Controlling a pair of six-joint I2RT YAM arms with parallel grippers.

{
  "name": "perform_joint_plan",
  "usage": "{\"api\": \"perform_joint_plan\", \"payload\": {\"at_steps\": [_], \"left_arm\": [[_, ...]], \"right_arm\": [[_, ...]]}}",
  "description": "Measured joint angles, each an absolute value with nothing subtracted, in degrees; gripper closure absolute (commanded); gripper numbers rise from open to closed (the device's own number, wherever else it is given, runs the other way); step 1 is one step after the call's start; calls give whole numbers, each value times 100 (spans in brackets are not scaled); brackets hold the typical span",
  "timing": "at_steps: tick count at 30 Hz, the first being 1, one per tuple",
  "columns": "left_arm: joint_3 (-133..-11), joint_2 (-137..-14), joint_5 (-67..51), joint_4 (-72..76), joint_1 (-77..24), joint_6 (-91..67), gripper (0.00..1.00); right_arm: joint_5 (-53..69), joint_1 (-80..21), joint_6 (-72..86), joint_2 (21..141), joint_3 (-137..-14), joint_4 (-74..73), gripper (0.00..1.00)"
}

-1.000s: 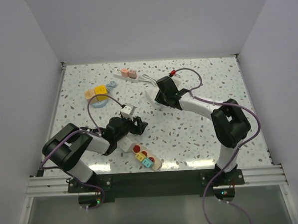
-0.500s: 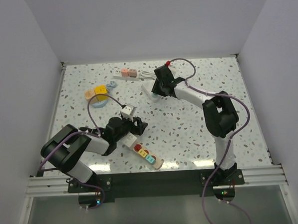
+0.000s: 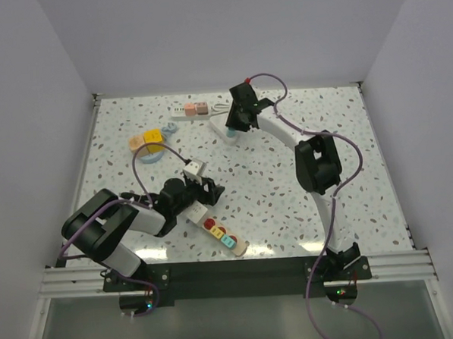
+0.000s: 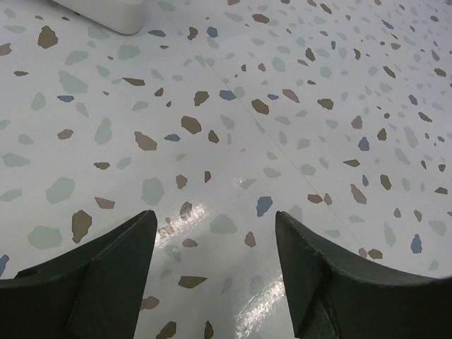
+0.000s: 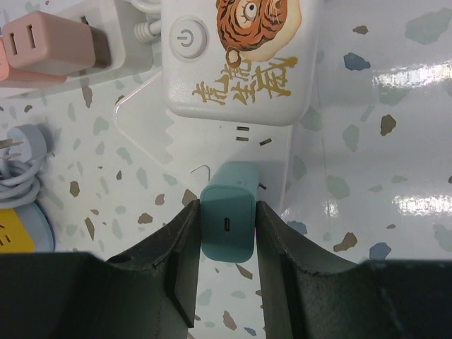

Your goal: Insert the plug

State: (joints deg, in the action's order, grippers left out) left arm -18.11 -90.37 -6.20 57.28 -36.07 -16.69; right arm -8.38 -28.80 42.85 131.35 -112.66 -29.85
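Observation:
In the right wrist view my right gripper (image 5: pixel 227 205) is shut on the teal plug (image 5: pixel 227 229), holding it by its two sides. The plug's far end rests against a white power strip (image 5: pixel 145 127) that carries a tiger picture and a round power button. One prong tip shows at the plug's right side. From above, the right gripper (image 3: pixel 234 128) reaches to the back of the table, over that strip (image 3: pixel 220 126). My left gripper (image 4: pixel 215 219) is open over bare speckled table, nothing between its fingers; from above the left gripper (image 3: pixel 210 190) sits left of centre.
A second strip (image 3: pixel 189 111) with pink plugs lies at the back. A third strip (image 3: pixel 218 232) with coloured plugs lies near the front, beside the left arm. Yellow and orange blocks (image 3: pixel 150 138) and a grey coiled cable (image 5: pixel 20 162) lie to the left.
My right arm has stretched toward the back left with the teal plug, and the white tiger strip has shifted back with it. The left arm has stayed still.

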Motion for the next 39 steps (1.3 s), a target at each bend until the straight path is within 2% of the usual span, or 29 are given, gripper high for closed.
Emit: {"api": "perform_joint_plan", "payload": {"at_steps": [4, 13, 24, 33, 36, 39], "left_arm": [[-1769, -8980, -620, 5732, -3607, -1667, 27], [-1728, -8938, -633, 5736, -3607, -1669, 27], [-1518, -8724, -635, 5769, -3607, -1669, 27], [-1463, -8639, -604, 5743, -3607, -1673, 25], [-1463, -8621, -565, 5701, -3607, -1684, 23], [-1463, -8554, -545, 5607, -3607, -1695, 21]], "right_arm": [[-790, -2853, 4211, 13349, -11646, -3194, 100], [-902, -2939, 4080, 13301, -11500, -3068, 100], [-1219, -3085, 4051, 13008, -10652, -2211, 100], [-1201, -3111, 3826, 12927, -10582, -2047, 100], [-1120, -3111, 3669, 12921, -10602, -2056, 69], [-1066, -3114, 3527, 12892, -10565, -2029, 49]]}}
